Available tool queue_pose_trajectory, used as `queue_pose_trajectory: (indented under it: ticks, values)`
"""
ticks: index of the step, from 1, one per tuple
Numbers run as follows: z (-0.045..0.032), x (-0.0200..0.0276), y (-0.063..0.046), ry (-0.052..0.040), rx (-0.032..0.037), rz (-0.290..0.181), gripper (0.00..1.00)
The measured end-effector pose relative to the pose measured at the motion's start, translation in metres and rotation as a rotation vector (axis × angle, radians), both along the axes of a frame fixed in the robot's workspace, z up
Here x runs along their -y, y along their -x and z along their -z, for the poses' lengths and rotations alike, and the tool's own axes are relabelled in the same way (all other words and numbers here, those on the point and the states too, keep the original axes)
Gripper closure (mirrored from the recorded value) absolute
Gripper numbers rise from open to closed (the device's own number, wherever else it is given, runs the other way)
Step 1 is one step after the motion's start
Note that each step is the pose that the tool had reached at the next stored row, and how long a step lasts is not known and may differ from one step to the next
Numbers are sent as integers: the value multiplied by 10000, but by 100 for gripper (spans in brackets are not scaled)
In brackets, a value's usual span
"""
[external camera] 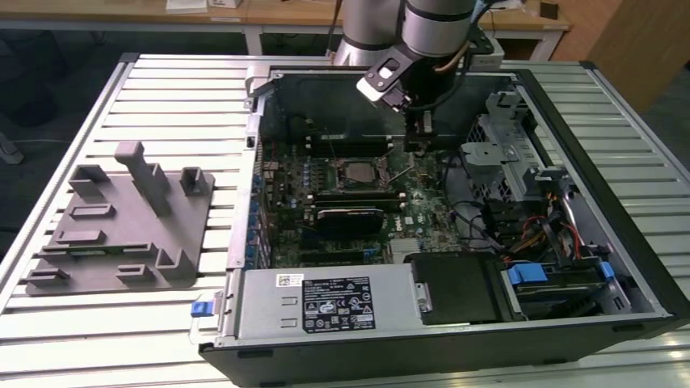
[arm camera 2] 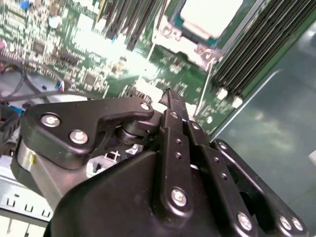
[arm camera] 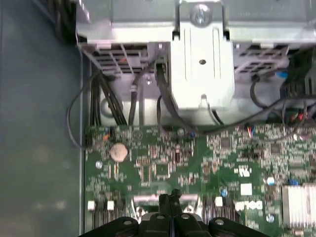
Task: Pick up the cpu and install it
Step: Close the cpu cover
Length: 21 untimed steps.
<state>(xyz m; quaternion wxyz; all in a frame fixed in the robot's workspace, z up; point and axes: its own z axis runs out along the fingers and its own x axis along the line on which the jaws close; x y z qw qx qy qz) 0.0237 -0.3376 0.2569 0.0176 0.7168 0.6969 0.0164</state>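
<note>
The cpu (external camera: 356, 171) lies flat in the motherboard socket inside the open computer case (external camera: 603, 129), with the socket's metal frame around it. In the second wrist view its silvery top (arm camera 2: 210, 15) shows past the fingertips. My gripper (external camera: 422, 136) hangs inside the case just to the exterior view's right of the socket, low over the green board. Its two black fingers are pressed together and hold nothing in both wrist views (arm camera 2: 168, 95) (arm camera: 170, 198). A thin metal socket lever (arm camera 2: 204, 86) runs close beside the fingertips.
Long black memory sticks (external camera: 351, 145) flank the socket. A metal drive cage (external camera: 506, 153) (arm camera: 202, 64) with cables stands to the exterior view's right. The power supply (external camera: 323, 303) fills the case's near end. A grey fixture tray (external camera: 119, 234) lies on the slatted table.
</note>
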Motion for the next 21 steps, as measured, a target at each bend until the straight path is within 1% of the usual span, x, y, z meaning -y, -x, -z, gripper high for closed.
queue_pose_trajectory:
  ticks: [4, 8, 10, 14, 16, 18, 21]
  values:
    - [-1, 0, -127, 2, -60, 0, 89]
    - [1, 0, -199, 5, -117, -1, 89]
    - [8, 0, -225, 17, -158, 0, 89]
    - [31, 0, -274, 55, -264, 5, 89]
    - [54, 0, -292, 60, -308, 8, 89]
    - [87, 0, -296, 60, -335, 8, 89]
    - [131, 0, -296, 65, -354, 11, 89]
